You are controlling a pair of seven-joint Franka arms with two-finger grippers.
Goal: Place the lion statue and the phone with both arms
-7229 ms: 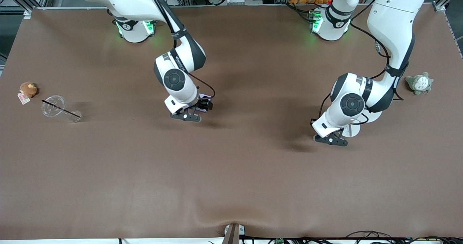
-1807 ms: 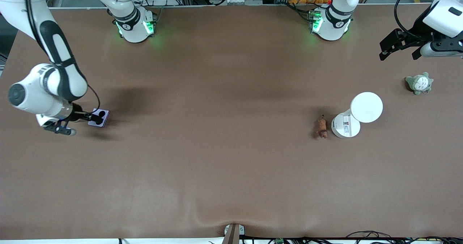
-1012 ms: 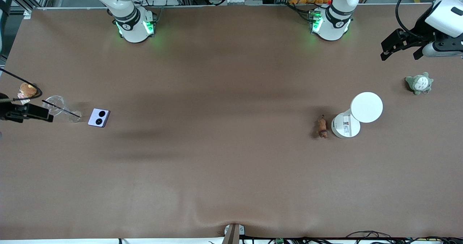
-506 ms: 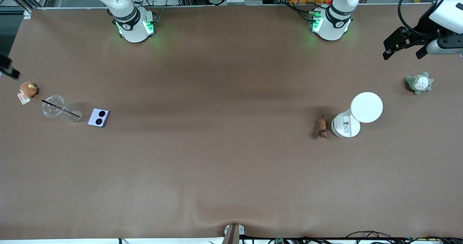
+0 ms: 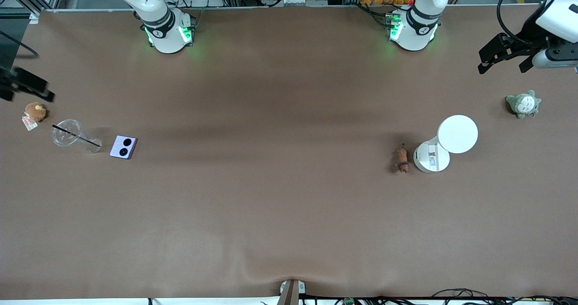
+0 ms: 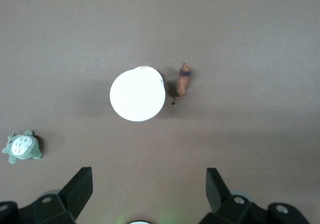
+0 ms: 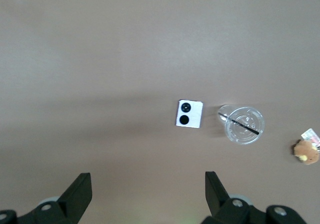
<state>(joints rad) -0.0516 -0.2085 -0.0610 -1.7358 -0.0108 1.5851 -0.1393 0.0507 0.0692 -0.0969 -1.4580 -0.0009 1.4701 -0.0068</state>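
The lavender phone (image 5: 123, 147) lies flat on the brown table, camera circles up, beside a clear cup, and the right wrist view shows the phone (image 7: 189, 114) well below that gripper. The small reddish-brown lion statue (image 5: 401, 159) lies next to a white round stand; the lion statue (image 6: 183, 82) also shows in the left wrist view. My right gripper (image 5: 22, 89) hangs open and empty over the table edge at the right arm's end. My left gripper (image 5: 505, 62) hangs open and empty over the left arm's end. Nothing is between either gripper's fingers (image 6: 80, 189) (image 7: 80, 191).
A clear lidded cup with a black straw (image 5: 67, 132) lies by the phone, with a brown-orange plush (image 5: 34, 111) near the edge. A white disc-topped stand (image 5: 457, 134) sits beside the lion. A grey-green plush (image 5: 523, 104) rests under the left gripper's area.
The right gripper has swung away from beside the cup to over the table edge above the brown plush. The left gripper has risen and opened. The phone has moved to beside the cup.
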